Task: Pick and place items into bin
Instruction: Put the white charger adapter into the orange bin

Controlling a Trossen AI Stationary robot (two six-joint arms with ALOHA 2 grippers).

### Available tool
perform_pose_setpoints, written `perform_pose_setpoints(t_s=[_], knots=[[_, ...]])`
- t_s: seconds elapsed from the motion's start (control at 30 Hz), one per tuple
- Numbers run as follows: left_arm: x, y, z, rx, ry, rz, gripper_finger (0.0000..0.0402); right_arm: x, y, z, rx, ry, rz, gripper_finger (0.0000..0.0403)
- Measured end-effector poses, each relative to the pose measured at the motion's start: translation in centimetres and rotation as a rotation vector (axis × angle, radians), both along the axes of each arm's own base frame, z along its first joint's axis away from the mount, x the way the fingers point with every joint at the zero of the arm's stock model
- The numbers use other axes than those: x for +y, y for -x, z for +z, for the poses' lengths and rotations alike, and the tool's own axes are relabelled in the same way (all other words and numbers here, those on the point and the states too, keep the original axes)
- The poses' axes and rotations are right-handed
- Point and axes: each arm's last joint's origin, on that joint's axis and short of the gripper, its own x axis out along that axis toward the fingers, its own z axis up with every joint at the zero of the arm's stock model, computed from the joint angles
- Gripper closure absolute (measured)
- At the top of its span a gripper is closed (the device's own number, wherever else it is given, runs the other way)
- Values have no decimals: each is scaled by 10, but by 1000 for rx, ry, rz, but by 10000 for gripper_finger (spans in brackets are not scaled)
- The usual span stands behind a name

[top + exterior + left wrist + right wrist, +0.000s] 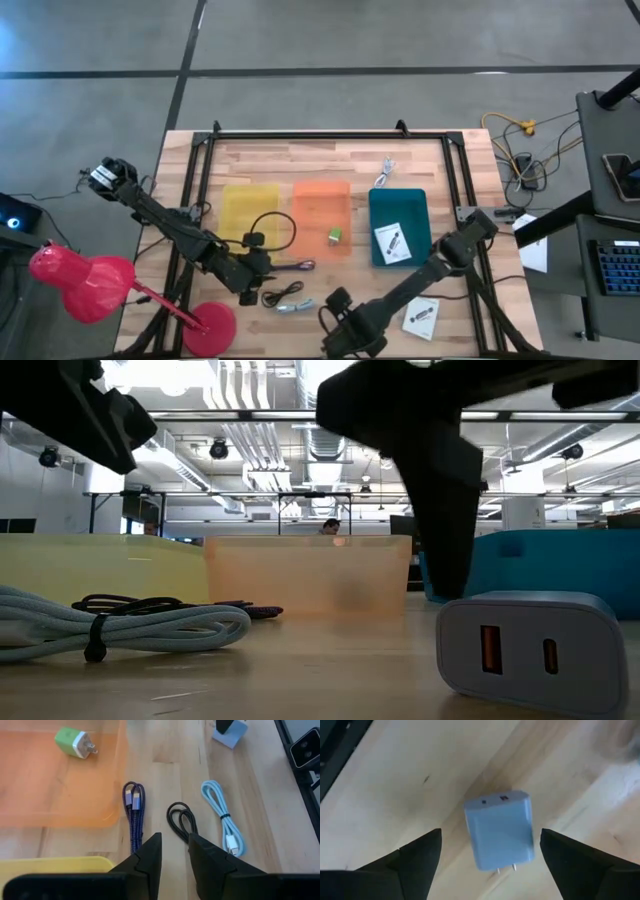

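A lavender cube charger (501, 830) lies on the wood with its prongs level; it also shows in the low view (530, 650). My right gripper (490, 855) hovers over it, open wide, a finger on each side and apart from it. My left gripper (175, 847) is open by a narrow gap near the yellow bin's corner and holds nothing. Just ahead of it lie a black coiled cable (182, 822), a purple braided cable (134, 805) and a pale blue cable (222, 817). The green cube (335, 235) rests in the orange bin (322, 200).
Three bins stand in a row: yellow (250, 205), orange, and teal (398, 205) with a white card (392, 241) inside. Another white card (422, 318) lies near the table's near right corner. A white cable (385, 172) sits beyond the teal bin. A red lamp (90, 285) stands near left.
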Motion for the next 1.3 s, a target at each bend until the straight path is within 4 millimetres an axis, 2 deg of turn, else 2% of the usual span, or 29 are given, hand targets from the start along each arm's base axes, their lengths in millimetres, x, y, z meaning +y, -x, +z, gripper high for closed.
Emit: perform_pose_setpoints(t_s=[0.13, 0.23, 0.5, 0.57, 0.7, 0.83, 0.9, 0.97, 1.03, 1.07, 1.2, 1.3], knots=[[0, 0, 0, 0, 0, -1, 320, -3, -6, -2, -2, -53, -9, 94], [0, 0, 0, 0, 0, -1, 320, -7, -8, -2, 1, -56, -21, 120], [0, 0, 0, 0, 0, -1, 320, -17, -15, 0, -3, -59, -52, 249], [0, 0, 0, -1, 0, -1, 320, -21, -15, 17, -20, -59, -99, 281], [0, 0, 0, 1, -1, -1, 320, -36, -21, 42, -76, -33, -256, 320], [0, 0, 0, 6, -4, -2, 320, -68, -24, 109, -224, -93, -460, 362], [0, 1, 0, 8, -5, -2, 320, -82, -26, 130, -257, -149, -503, 377], [0, 1, 0, 7, -5, -2, 320, -88, -29, 128, -209, -188, -504, 380], [0, 1, 0, 9, -6, -1, 320, -86, -32, 108, -109, -228, -522, 369], [0, 1, 0, 10, -6, 0, 320, -84, -33, 96, -51, -252, -588, 358], [2, 3, -2, 36, 18, 48, 320, -81, -39, 69, 153, -364, -1044, 289], [3, 4, -3, 48, 5, 66, 320, -72, -46, 53, 179, -397, -1290, 227]])
